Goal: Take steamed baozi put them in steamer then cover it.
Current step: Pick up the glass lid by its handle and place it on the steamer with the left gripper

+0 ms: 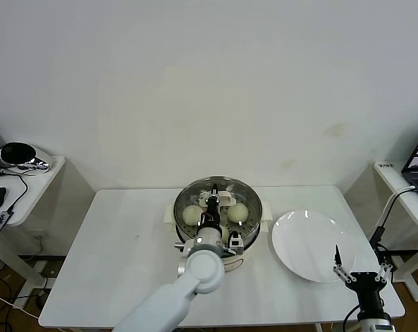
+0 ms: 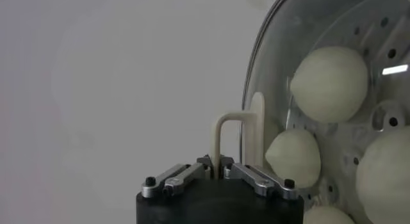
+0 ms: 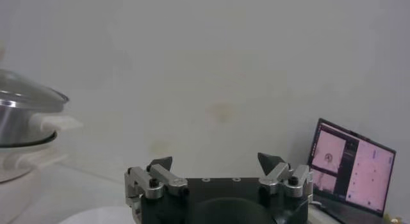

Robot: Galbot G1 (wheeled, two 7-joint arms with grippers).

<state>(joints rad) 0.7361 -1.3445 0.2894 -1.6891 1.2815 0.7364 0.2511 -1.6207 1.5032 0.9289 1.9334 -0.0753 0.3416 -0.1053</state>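
Observation:
The steamer [image 1: 249,242] stands at the middle of the white table [image 1: 112,263], with the clear glass cover [image 1: 195,190] resting on its rim. Through the glass I see cream-white baozi [image 1: 191,215] [image 1: 238,211] inside. In the left wrist view several baozi [image 2: 328,83] lie on the perforated tray behind the cover [image 2: 282,59]. My left gripper [image 1: 212,205] is over the pot's middle, shut on the cover's cream handle [image 2: 221,139]. My right gripper [image 1: 361,266] is open and empty near the table's front right edge. In the right wrist view the steamer [image 3: 22,120] shows far off.
A flat white plate [image 1: 307,243] lies on the table right of the steamer, close to my right gripper. A side table with a silver object [image 1: 22,155] stands far left. A laptop [image 3: 349,171] sits on a stand at the far right.

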